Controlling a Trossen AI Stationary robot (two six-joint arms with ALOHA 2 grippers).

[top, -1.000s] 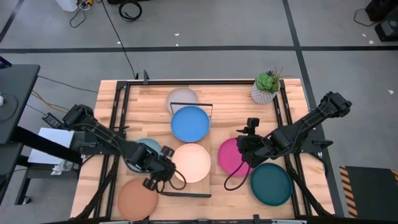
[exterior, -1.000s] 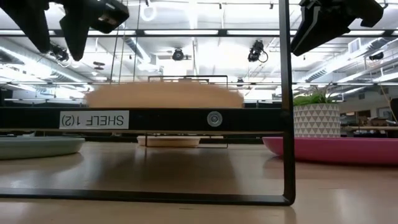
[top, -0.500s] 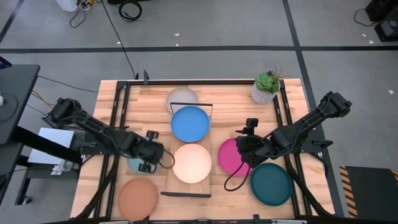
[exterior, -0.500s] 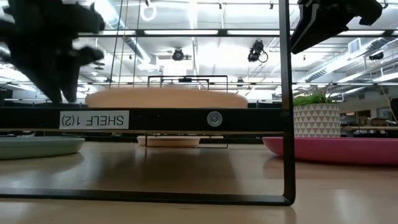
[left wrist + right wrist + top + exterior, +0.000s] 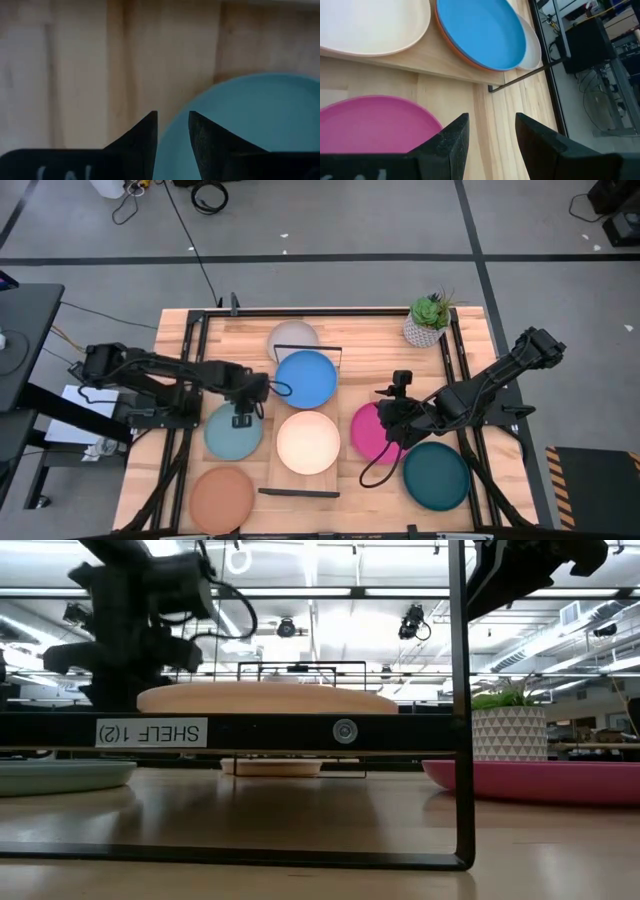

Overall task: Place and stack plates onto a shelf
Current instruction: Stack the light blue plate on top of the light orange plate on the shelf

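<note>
Nearest the table's front edge lie a round peach-tan plate [image 5: 221,499] and a dark teal plate [image 5: 436,474]. On the light-wood shelf plank [image 5: 289,480] rests a cream plate [image 5: 308,442], the blue plate [image 5: 306,378] beyond it. Left gripper [image 5: 241,418], fingers slightly parted and empty, hovers over the light teal plate's [image 5: 233,434] far rim. Right gripper [image 5: 383,416], released, hangs above the magenta plate [image 5: 368,430].

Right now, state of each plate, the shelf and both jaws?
Cream plate: on the shelf, alone.
Blue plate: on shelf, stacked on an orange plate.
Pale grey plate: on the table, just behind the shelf.
Light teal plate, peach-tan plate, magenta plate, dark teal plate: on the table.
Left gripper: jaws open, empty.
Right gripper: jaws open, empty.
</note>
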